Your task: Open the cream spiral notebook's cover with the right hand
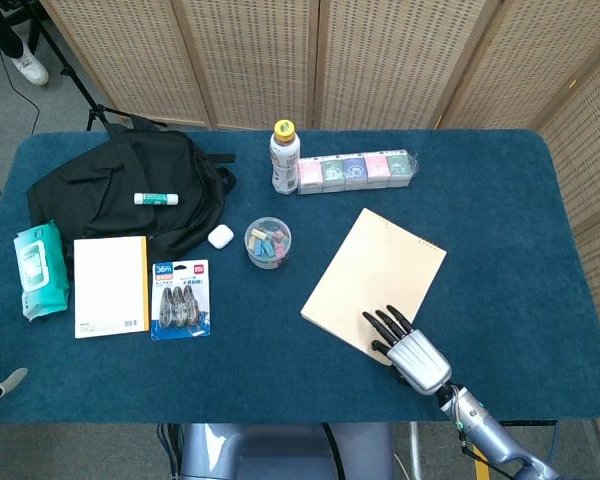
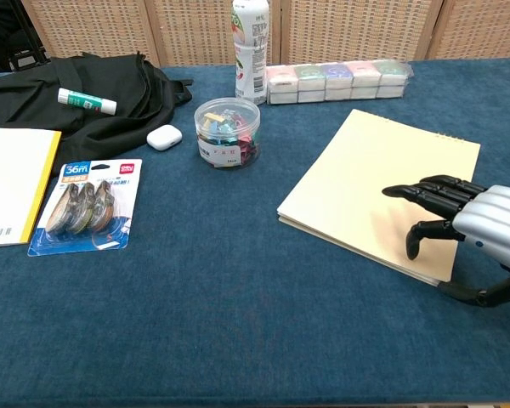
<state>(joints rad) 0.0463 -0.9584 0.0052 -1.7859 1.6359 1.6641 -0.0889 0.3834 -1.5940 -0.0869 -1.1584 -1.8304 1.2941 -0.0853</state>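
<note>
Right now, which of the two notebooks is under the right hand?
The cream spiral notebook, lying at an angle on the table's right side; the right hand is over its near corner. The other, white with a yellow spine, lies far left beside the tape pack.

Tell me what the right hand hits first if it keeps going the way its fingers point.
Probably the clear tub of clips: the right hand points up-left across the cream notebook, above its closed cover; depth unclear.
</note>
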